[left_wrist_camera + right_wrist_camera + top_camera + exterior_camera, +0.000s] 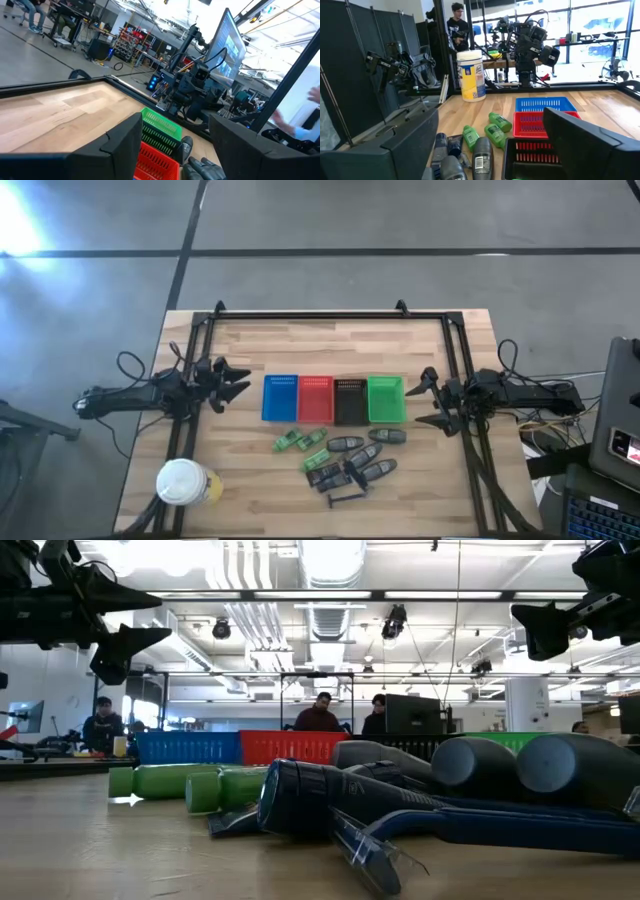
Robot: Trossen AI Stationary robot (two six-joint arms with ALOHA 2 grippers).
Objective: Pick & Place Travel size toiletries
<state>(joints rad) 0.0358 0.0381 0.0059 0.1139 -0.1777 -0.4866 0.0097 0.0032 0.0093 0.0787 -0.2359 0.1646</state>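
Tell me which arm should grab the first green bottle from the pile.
Left, probably. The green bottles lie at the pile's left edge, below the blue basket, nearer the open left gripper. The open right gripper would have to cross the grey tubes.

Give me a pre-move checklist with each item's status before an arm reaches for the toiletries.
1. Left gripper open, holding nothing, left of the blue basket: ok.
2. Right gripper open, holding nothing, right of the green basket: ok.
3. Red basket and black basket in the row and upright: ok.
4. Baskets hold no items yet: ok.
5. Green bottles lie apart from the grey tubes: not ok.
6. Razor free of the dark packets: cannot tell.
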